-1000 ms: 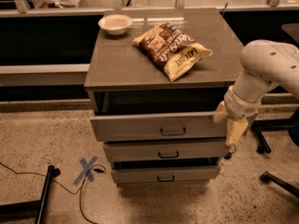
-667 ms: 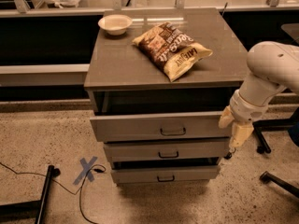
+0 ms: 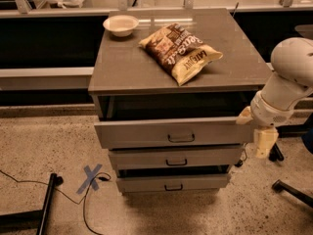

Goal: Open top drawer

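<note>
One bent arm (image 3: 292,75); gripper (image 3: 262,151) apparently downturned beside top drawer (image 3: 142,133)

Top drawer (image 3: 146,133): pulled part way out, with a dark gap behind its tall grey front.
Handle (image 3: 181,138): small black bar, centred on that front.
Tool (image 3: 261,143): at the right end of the top drawer's front, below the bench's (image 3: 127,67) front right corner; contact unclear.
Chip bag (image 3: 180,52): lies flat near the bench's middle.
Bowl (image 3: 121,24): white, at the back left corner.
Floor (image 3: 44,136): a blue tape cross (image 3: 92,177) left of the drawers.
</note>
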